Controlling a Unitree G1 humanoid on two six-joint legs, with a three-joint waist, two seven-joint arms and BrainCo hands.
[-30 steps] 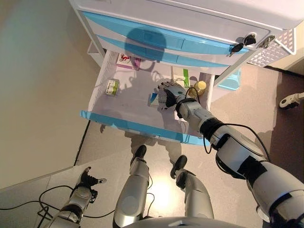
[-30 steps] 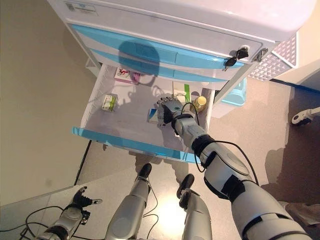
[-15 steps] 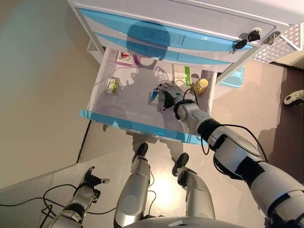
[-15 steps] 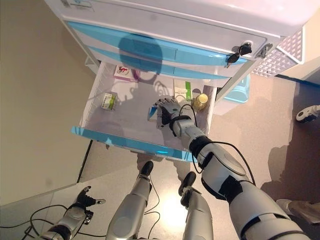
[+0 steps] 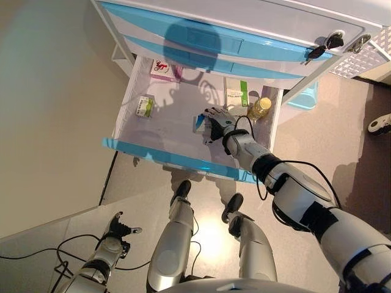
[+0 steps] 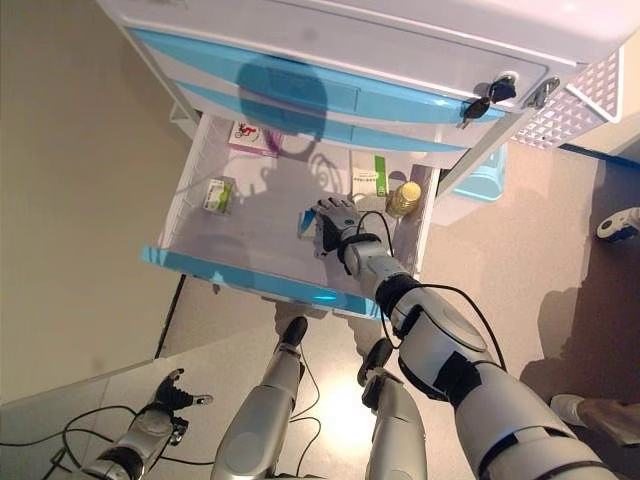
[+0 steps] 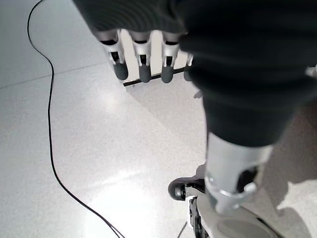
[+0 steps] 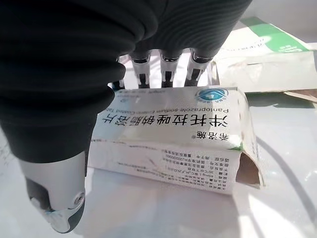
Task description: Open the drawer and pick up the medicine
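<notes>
Beige floor [image 5: 55, 110], white cabinet w/ blue fronts, bottom drawer [image 5: 183, 162] pulled fully open. Right hand [image 5: 215, 125] reaching in, fingers [image 8: 166, 72] draped over far edge of white medicine box [image 8: 171, 136], thumb [image 8: 54, 203] near side, no grip yet tbh. Could slip on lift bc one end flap gaping. Left hand [image 7: 143, 54] down low, fingers relaxed, empty.

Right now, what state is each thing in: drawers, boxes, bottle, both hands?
Bottom drawer: pulled open.
Upper drawers: closed.
White-and-blue medicine box: lying flat, right robot hand over it, fingers behind it.
Green box: untouched.
Yellow bottle: upright, capped.
Left robot hand: open, idle.
</notes>
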